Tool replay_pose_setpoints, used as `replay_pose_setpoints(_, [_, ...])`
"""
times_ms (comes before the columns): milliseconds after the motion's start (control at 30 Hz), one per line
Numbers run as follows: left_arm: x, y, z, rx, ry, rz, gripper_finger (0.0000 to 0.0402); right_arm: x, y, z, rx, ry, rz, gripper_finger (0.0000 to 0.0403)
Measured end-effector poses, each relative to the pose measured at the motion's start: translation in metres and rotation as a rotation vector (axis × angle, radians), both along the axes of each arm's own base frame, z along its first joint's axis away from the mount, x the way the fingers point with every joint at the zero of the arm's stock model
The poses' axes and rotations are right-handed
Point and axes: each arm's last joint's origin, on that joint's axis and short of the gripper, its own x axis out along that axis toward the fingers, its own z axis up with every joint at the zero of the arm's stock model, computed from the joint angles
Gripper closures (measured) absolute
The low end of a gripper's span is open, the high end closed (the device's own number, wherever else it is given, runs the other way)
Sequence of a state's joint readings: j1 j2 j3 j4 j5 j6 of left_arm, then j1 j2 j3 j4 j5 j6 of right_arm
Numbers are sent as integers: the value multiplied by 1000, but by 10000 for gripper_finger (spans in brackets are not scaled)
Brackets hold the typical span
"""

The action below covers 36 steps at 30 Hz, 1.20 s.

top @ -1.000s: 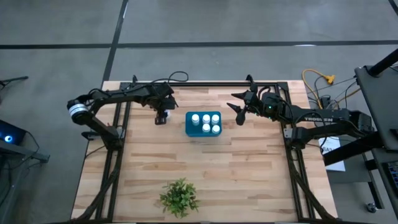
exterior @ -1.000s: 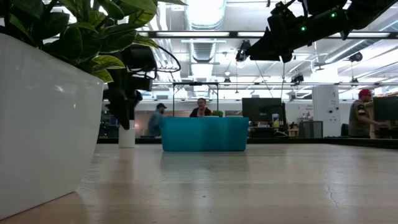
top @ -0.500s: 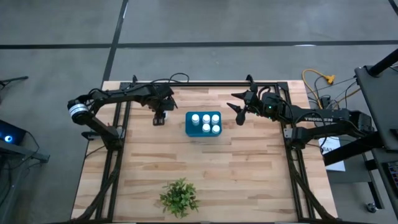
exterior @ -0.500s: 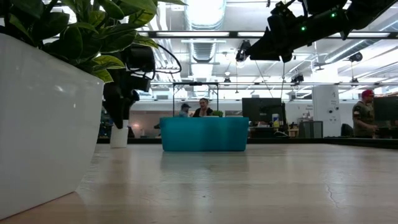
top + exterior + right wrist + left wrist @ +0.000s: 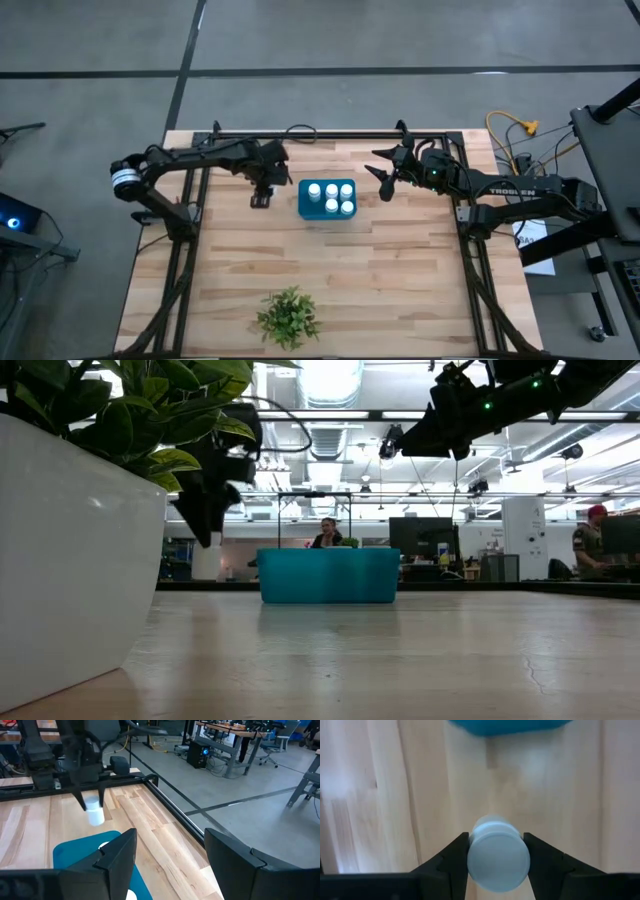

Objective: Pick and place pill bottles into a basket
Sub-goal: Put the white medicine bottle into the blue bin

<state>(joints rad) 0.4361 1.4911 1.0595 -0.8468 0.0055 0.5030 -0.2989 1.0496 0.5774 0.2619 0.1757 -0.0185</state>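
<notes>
My left gripper (image 5: pixel 260 196) is shut on one small white pill bottle (image 5: pixel 498 857), just left of the teal-blue basket (image 5: pixel 328 199). The bottle also shows in the low view (image 5: pixel 207 562) and the right wrist view (image 5: pixel 95 814). Several white-capped bottles (image 5: pixel 331 189) stand upright in the basket. My right gripper (image 5: pixel 384 181) is open and empty in the air to the right of the basket; it shows at the top of the low view (image 5: pixel 400 445). My left gripper pinches the bottle's capped top end (image 5: pixel 480 851) between its two fingers, one on each side. The fingers (image 5: pixel 80 795) come from above, pointing down. The bottle hangs upright below them, a little above the table.
A green plant in a white pot (image 5: pixel 288 318) stands near the table's front edge and fills the left of the low view (image 5: pixel 70 550). Black frame rails (image 5: pixel 190 230) run along the table's left, right and far sides. People move in the room behind.
My left gripper has risen with the bottle, which stood on the table and now hangs clear of it. It has also shifted a little toward the table's near edge, staying just left of the basket.
</notes>
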Motion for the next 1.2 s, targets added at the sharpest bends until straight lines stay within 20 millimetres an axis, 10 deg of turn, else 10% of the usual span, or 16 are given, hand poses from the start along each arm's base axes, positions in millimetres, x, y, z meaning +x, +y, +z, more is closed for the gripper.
replay_pose_setpoints(700, [38,-62,64,25,-167,-200,258,0,0,0,0,0,0,179])
replay_pose_setpoints(1200, [58,-65,59,-5,-228,-215,258,0,0,0,0,0,0,179])
